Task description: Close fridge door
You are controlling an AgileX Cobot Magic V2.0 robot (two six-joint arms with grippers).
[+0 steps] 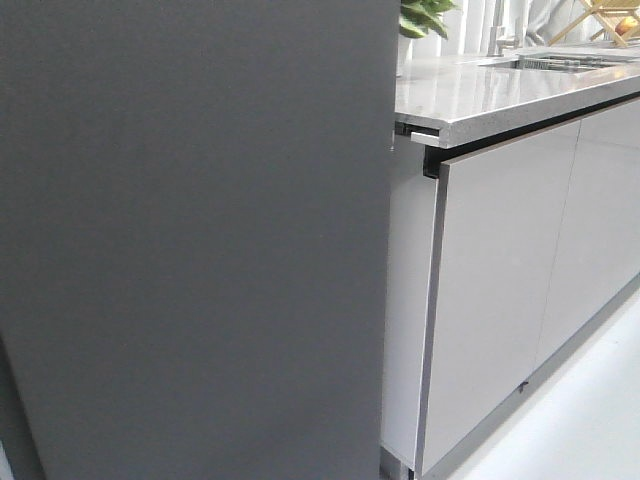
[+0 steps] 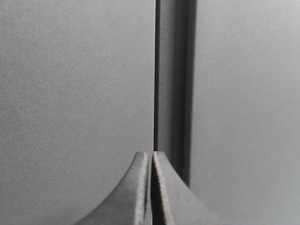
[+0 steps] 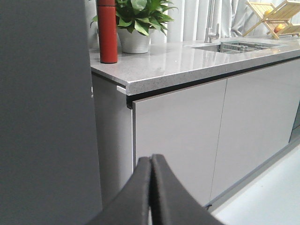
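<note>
The fridge door (image 1: 190, 240) is a tall matte dark grey slab that fills the left of the front view; neither gripper shows there. In the left wrist view, two dark grey panels (image 2: 75, 75) meet at a narrow dark vertical seam (image 2: 155, 93). My left gripper (image 2: 152, 154) is shut and empty, with its tips just at the seam and very close to the panels. In the right wrist view the dark slab (image 3: 42, 117) fills one side. My right gripper (image 3: 151, 159) is shut and empty, in front of the light cabinets. The door's inner lining is hidden.
Light grey glossy cabinet fronts (image 1: 500, 290) stand to the right of the fridge under a grey stone counter (image 1: 480, 95). On the counter are a red bottle (image 3: 107, 30), a potted plant (image 3: 136, 23), and a sink (image 3: 234, 46). The pale floor (image 1: 590, 420) lies at the lower right.
</note>
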